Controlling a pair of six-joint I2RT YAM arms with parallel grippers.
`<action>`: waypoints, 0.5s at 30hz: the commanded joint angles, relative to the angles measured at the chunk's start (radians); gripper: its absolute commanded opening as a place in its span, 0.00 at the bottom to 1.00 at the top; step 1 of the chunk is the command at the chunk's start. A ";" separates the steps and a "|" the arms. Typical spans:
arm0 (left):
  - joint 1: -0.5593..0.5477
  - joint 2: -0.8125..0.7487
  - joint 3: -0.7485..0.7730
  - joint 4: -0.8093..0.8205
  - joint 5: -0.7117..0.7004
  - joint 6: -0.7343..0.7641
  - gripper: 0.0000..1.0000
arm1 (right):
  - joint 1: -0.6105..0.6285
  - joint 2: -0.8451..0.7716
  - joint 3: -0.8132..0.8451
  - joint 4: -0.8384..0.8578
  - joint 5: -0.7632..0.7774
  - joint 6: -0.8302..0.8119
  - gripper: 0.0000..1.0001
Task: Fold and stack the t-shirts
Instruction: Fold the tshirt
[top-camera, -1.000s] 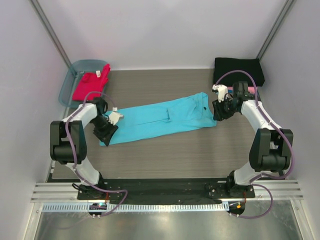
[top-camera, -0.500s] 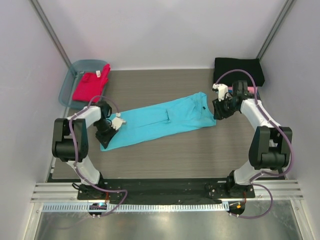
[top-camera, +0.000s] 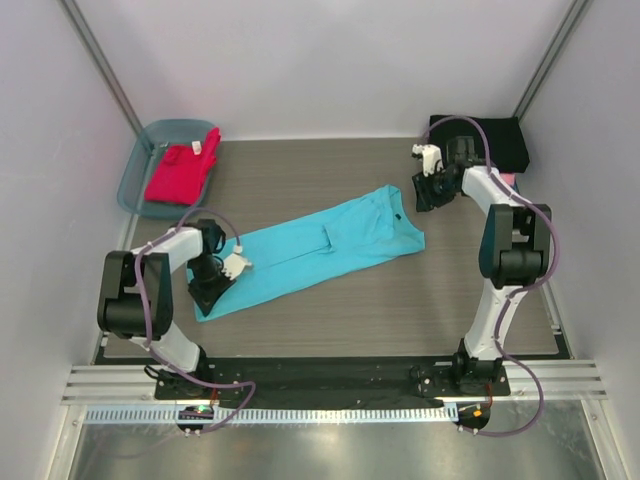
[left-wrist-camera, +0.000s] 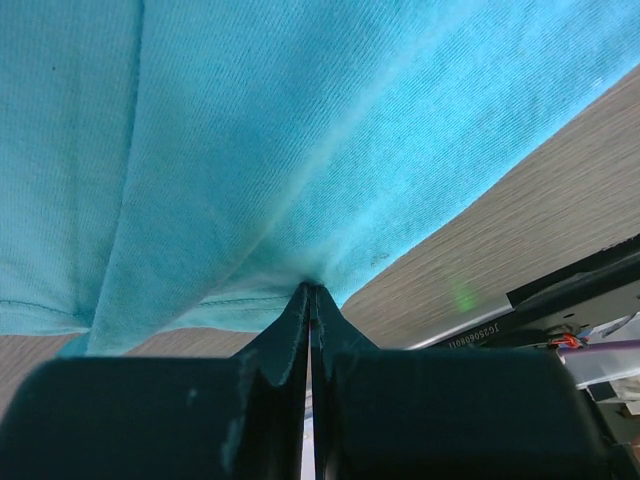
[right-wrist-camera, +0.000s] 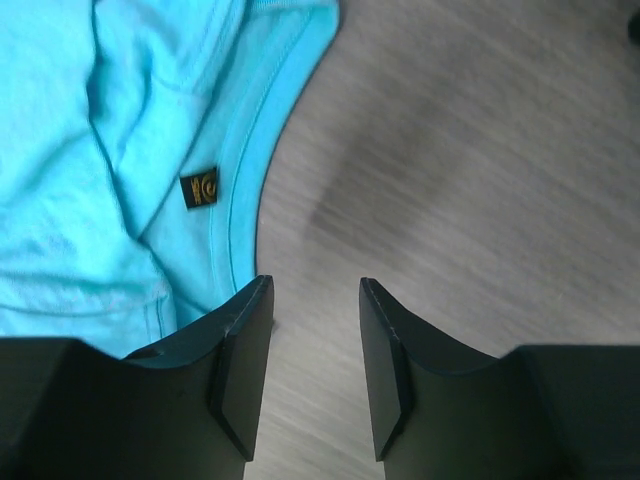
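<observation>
While its two dark fingers press flat together, the left claw (left-wrist-camera: 312, 300) grips a small tuck of hem on the long, folded turquoise cotton t-shirt (top-camera: 320, 245). The cloth fans out ahead of the fingertips and fills most of the wrist view. Off to this claw's right, past the shirt's edge, lies the bare grey-brown wood-grain table (top-camera: 400, 300).

The right claw (right-wrist-camera: 315, 290) hangs released, its jaws parted with nothing but table surface between them. The shirt's curved collar runs ahead and to the left of it, and the small dark neck label (right-wrist-camera: 198, 188) sits ahead of the left finger. That finger's tip overlaps the collar edge in the wrist view; whether it touches the cloth cannot be told.

From above, the turquoise shirt lies aslant as a narrow strip between the two claws, hem end at the left one, neck end just short of the right one. Just beyond the right claw rests a folded black t-shirt (top-camera: 490, 140). Well beyond the left claw, a crumpled red-magenta t-shirt (top-camera: 180, 172) lies inside a translucent blue-grey plastic tub (top-camera: 138, 165).
</observation>
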 joint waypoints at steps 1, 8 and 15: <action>-0.001 -0.016 -0.025 0.016 -0.013 -0.002 0.00 | 0.019 0.037 0.088 0.024 0.005 0.007 0.47; -0.001 -0.040 0.046 -0.053 0.033 0.004 0.31 | 0.084 0.088 0.113 0.018 -0.003 0.010 0.50; -0.017 -0.108 0.123 -0.148 0.056 0.033 0.40 | 0.093 0.117 0.090 -0.002 -0.009 -0.002 0.50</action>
